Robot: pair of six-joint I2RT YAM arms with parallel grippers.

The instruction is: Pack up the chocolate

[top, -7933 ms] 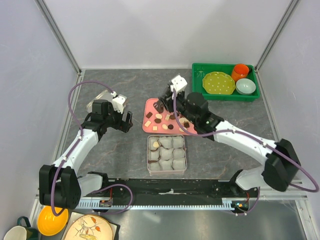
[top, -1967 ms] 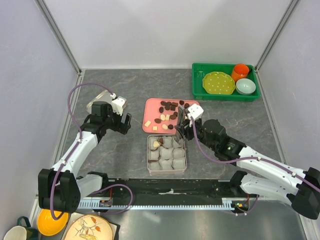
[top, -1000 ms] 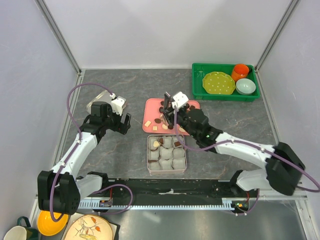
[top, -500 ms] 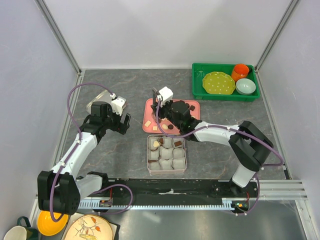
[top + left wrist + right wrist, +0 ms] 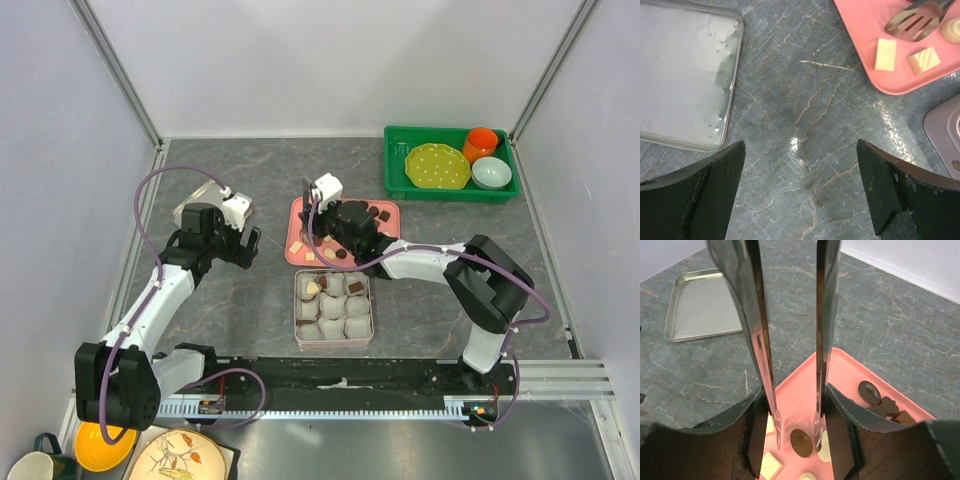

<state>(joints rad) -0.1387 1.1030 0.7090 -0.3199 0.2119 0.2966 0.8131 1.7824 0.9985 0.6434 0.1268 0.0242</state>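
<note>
Chocolate pieces, dark and cream-white, lie on the pink tray. My right gripper is shut on metal tongs over the tray's left part. The open tong tips straddle a dark oval chocolate, with a white piece beside it; I cannot tell if they touch. The tin of white paper cups holds a piece at the upper left and a dark one at the upper right. My left gripper is open and empty above the bare table, left of the tray.
A shallow empty metal tin lies at the far left beside my left gripper. A green bin at the back right holds a yellow plate, an orange cup and a bowl.
My right arm swung the tongs from over the tin's upper-right cup, where a dark piece now lies, back to the pink tray's left part. The left arm has not moved.
</note>
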